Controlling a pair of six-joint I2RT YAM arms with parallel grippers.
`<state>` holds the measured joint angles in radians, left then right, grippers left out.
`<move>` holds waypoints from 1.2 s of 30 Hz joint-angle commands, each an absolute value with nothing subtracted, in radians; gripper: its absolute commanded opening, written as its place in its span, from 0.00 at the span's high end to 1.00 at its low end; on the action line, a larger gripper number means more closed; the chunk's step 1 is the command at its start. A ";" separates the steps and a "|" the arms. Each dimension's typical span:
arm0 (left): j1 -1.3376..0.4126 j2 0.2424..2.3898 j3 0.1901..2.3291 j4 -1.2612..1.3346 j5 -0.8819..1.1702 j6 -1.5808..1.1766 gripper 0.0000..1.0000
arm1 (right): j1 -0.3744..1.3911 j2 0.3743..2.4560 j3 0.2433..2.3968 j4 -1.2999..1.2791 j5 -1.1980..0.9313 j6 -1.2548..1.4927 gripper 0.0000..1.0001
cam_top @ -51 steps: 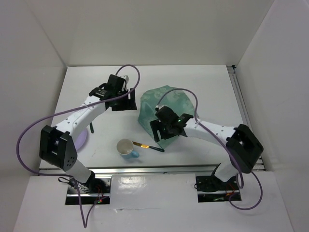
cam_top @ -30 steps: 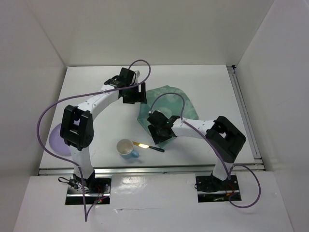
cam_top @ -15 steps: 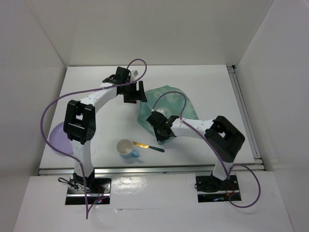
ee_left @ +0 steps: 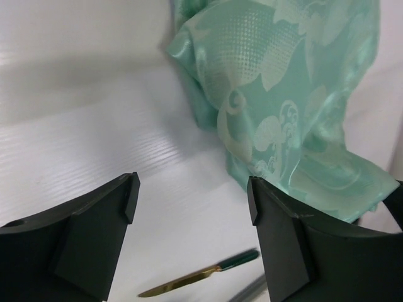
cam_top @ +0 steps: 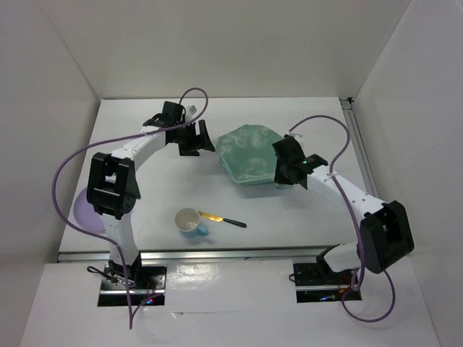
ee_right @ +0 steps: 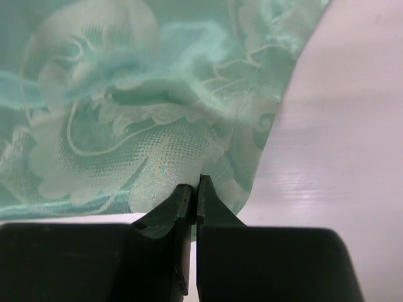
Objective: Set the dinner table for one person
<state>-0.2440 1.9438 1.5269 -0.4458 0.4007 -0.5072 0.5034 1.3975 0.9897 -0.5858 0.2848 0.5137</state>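
The dinner table (cam_top: 311, 119) is the wide white tabletop. On it a teal patterned placemat (cam_top: 249, 155) lies rumpled at the centre back. My right gripper (cam_top: 279, 173) is shut on the placemat's right near edge; in the right wrist view the cloth (ee_right: 126, 113) is pinched between the closed fingertips (ee_right: 195, 189). My left gripper (cam_top: 203, 137) hangs open just left of the placemat, holding nothing. The left wrist view shows its gripper (ee_left: 192, 189) wide apart over bare table, with the cloth (ee_left: 277, 94) off to the right.
A white and blue cup (cam_top: 189, 221) stands near the front edge with a gold knife with a dark green handle (cam_top: 223, 218) beside it. A purple plate (cam_top: 82, 210) lies at the front left, partly behind the left arm. Metal rails (cam_top: 365, 166) run along the right and front edges.
My right gripper closed on the placemat and swung from its near left side over to the right, pulling the cloth along. The left gripper drew back slightly to the left, still open.
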 commanded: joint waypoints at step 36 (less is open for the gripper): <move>-0.370 1.732 0.998 0.162 0.438 -1.468 0.37 | 0.190 1.440 1.243 -0.588 0.049 0.339 1.00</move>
